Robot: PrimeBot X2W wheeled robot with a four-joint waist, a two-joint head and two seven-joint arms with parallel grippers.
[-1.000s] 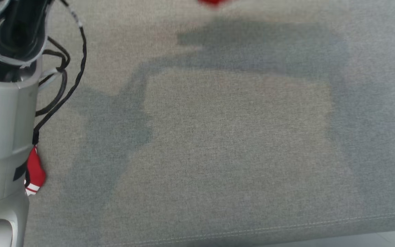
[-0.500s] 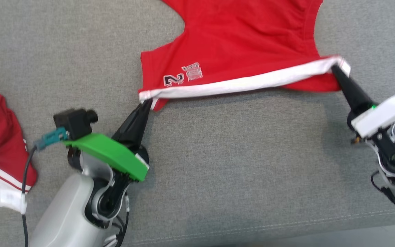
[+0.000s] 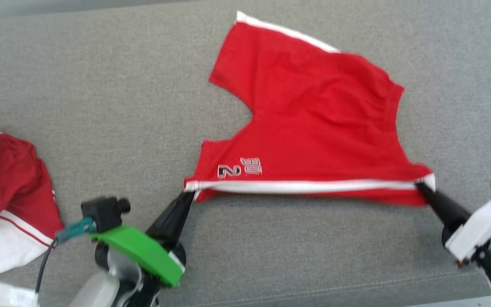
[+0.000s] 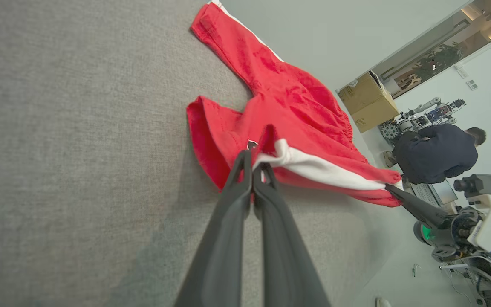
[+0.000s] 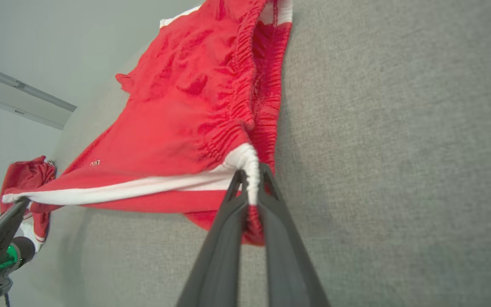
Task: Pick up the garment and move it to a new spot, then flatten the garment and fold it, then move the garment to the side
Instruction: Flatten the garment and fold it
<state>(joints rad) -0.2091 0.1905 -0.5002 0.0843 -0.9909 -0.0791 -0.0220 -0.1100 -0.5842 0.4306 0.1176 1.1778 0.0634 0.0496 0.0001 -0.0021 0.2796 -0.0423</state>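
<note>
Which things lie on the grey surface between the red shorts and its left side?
A second red and white garment lies crumpled at the left edge. Nothing else visible lies on the grey surface between it and the shorts.

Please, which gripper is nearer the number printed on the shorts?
Left: the left gripper grips the shorts beside the number; the right gripper grips their opposite corner.

Only thing I can actually read is a "2" (image 3: pixel 228 172) printed on the red garment (image 3: pixel 313 115), just beyond the left gripper (image 3: pixel 188 195) tips. The small lettering (image 3: pixel 252 165) beside it is too blurry.
</note>
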